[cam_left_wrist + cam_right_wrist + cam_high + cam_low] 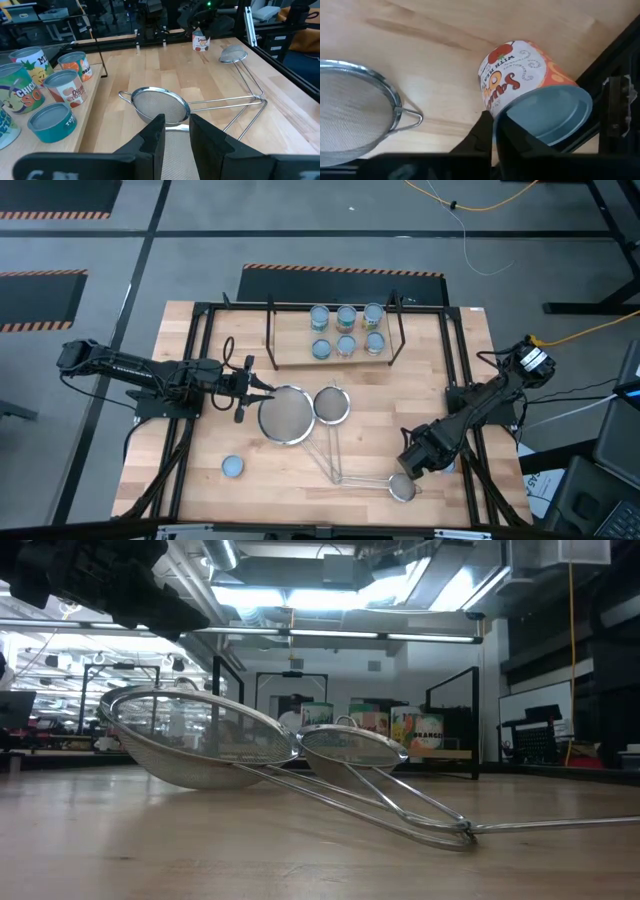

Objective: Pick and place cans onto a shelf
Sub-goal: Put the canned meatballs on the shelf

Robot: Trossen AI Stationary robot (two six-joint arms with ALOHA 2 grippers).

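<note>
On the wooden table [330, 480]: three strainers | right tool [494, 131] closed on can's rim | left tool [176, 135] narrowly parted

Around my worktop [300, 490] the floor [300, 225] is grey, marked with dark lines and orange-and-black hazard stripes [340, 270]. A yellow cable [480, 205] trails across it beyond the far edge. Looking level across the wood, I see long ceiling lights [330, 595] glowing bright over a workshop hall, with what may be benches and equipment at the left [50, 735], and a whiteboard [535, 710] at the right.
</note>
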